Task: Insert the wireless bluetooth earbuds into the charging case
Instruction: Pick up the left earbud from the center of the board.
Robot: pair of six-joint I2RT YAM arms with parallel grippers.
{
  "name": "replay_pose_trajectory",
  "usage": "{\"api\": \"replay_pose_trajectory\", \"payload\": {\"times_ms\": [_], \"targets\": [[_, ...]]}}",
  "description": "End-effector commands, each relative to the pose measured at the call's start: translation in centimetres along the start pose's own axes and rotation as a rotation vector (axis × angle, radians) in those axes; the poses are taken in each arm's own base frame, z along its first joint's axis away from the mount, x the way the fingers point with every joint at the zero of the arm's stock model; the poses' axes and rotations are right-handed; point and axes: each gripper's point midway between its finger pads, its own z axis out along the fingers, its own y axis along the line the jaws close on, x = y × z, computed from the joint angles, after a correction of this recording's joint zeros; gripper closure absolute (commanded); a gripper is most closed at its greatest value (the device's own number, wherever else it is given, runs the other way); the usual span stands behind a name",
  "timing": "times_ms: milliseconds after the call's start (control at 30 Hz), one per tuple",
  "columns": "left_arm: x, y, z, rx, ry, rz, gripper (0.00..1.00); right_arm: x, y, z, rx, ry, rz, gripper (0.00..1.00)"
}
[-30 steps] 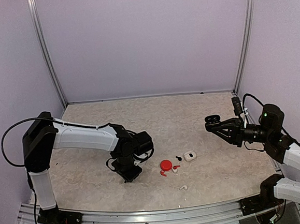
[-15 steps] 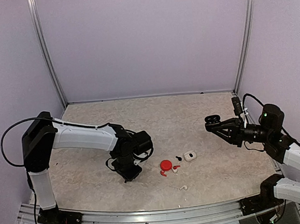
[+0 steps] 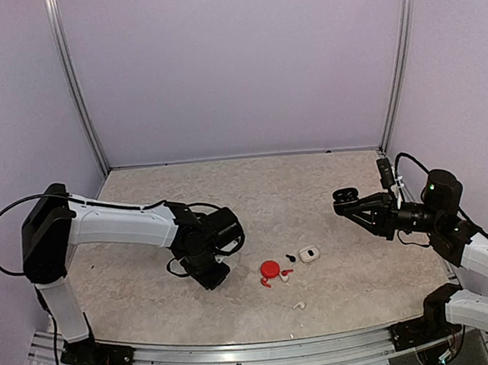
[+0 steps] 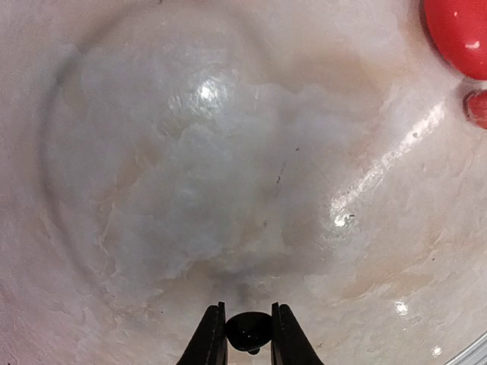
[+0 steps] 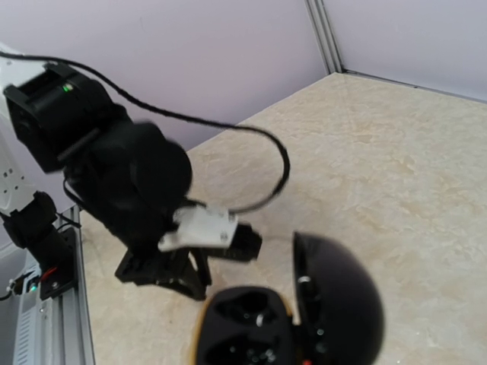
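The tabletop [image 3: 312, 185] carries everything loose, clustered near its front middle. The right gripper [image 3: 351, 201] hangs well above it at the right, jaws drawn nearly together on the black charging case [image 5: 289, 319], which sits lid-open with two empty wells facing up. Down on the tabletop lie a red case [image 3: 270, 268] and a white case [image 3: 309, 253], with a black bud [image 3: 290, 257] between them, a red bud [image 3: 283, 274] just beside the red case and a white bud [image 3: 298, 305] nearer the front edge.

The left gripper [image 3: 211, 275] is low, left of the red case. Its wrist view shows the jaws narrowed to a slit, pinching a black earbud [image 4: 249, 331] at the fingertips.

We judge these buds to be featherlight, rigid and glossy, so they are liable to squirt out of or twist in a hard pinch. We would hold across the rounded head with light force, leaving the stem free to guide it into a well.
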Motion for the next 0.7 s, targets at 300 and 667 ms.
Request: {"api": "replay_pose_trajectory", "payload": {"times_ms": [300,667], "targets": [[-10.3,1.1,-13.3,0.092,-0.707,-0.105,0.84,-1.0,1.7,0.1,-0.099,-0.061,-0.100,1.00],[-11.7,-3.2,-30.5,0.278,-1.341,0.053,0.83,-2.8,5.7,1.5,-0.209,-0.141,-0.328,1.00]]}}
